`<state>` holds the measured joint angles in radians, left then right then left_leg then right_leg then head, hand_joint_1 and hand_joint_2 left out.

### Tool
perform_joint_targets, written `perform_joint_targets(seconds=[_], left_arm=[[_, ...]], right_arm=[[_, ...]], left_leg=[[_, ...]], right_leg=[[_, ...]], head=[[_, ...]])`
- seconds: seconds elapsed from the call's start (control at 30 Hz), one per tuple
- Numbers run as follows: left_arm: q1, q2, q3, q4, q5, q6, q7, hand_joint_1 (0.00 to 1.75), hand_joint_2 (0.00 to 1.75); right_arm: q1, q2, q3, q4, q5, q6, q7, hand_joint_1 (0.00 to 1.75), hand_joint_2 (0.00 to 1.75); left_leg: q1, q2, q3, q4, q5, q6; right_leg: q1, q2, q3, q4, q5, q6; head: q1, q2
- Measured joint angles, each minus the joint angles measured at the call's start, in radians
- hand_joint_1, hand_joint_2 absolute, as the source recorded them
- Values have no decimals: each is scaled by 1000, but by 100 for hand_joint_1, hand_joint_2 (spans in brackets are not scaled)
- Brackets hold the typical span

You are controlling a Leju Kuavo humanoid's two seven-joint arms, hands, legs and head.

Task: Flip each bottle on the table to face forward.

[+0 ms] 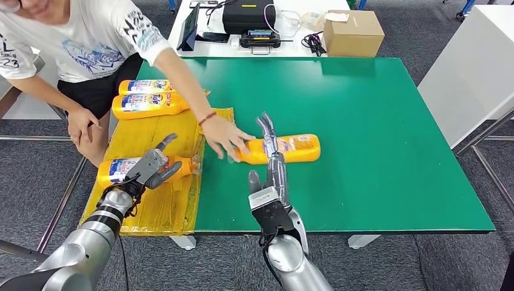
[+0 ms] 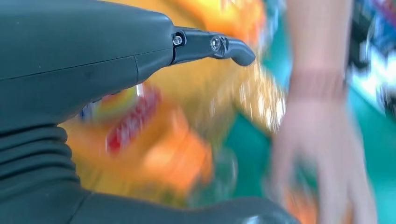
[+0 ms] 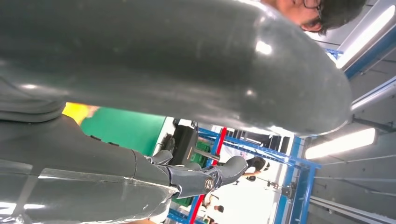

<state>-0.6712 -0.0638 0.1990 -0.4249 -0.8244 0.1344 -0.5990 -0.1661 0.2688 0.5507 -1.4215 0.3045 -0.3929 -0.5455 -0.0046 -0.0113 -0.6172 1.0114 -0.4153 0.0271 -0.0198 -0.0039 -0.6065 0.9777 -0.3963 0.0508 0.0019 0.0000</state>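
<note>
Table: a green table (image 1: 376, 151) fills the middle of the head view. A yellow sheet (image 1: 160, 200) covers its left edge.
Left hand: the left hand (image 1: 151, 168) is at the lower left of the head view, over the yellow sheet. Its fingers are open over a bottle and do not hold it.
Bottle under the left hand: this orange bottle (image 1: 118, 170) lies on its side on the yellow sheet, label up. Its clear cap points to the right. In the left wrist view the bottle (image 2: 154, 149) is a blur of orange in the middle.
Right hand: the right hand (image 1: 273, 163) is in the lower middle of the head view. Its fingers are straight and close together, holding nothing. They are high above the table, in front of the middle bottle in the head view.
Middle bottle: this orange bottle (image 1: 285, 149) lies on its side on the green top, in the middle of the frame. Its cap end points left.
Person: a person leans in from the upper left. The person's hand (image 1: 227, 139) rests on the cap end of the middle bottle.
Far bottles: two more bottles (image 1: 148, 97) lie side by side at the upper left, touching each other.
Behind the table: a brown box (image 1: 353, 33) and a black case (image 1: 245, 15) sit on a white desk at the top.
</note>
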Motion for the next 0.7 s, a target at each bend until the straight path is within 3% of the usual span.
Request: perform_joint_targets(seconds=[0.1, 0.2, 0.4, 0.7], left_arm=[[19, -30, -6, -53, 31, 325, -44, 0, 175], [44, -55, -6, -130, 138, 469, -77, 0, 175], [159, -93, -18, -379, 476, 453, -81, 0, 175], [307, -117, -92, -673, 599, 424, -81, 0, 175]], right_arm=[[-3, 0, 2, 6, 52, -10, 34, 0, 0], [-18, -7, 2, 26, 138, -27, 98, 0, 0], [-33, -38, -43, 78, 241, -36, 175, 0, 0], [-24, -58, -84, 105, 284, -33, 195, 0, 0]], left_leg=[[0, 0, -1, 0, 0, 0], [0, 0, -2, 0, 0, 0], [0, 1, -3, 0, 0, 0], [0, 1, -4, 0, -1, 0]], right_leg=[[0, 0, -1, 0, 0, 0], [0, 0, -1, 0, 0, 0], [0, 0, -3, -1, 0, 0], [0, 0, -4, -1, 0, 0]], head=[[0, 0], [0, 0], [0, 0], [0, 0]])
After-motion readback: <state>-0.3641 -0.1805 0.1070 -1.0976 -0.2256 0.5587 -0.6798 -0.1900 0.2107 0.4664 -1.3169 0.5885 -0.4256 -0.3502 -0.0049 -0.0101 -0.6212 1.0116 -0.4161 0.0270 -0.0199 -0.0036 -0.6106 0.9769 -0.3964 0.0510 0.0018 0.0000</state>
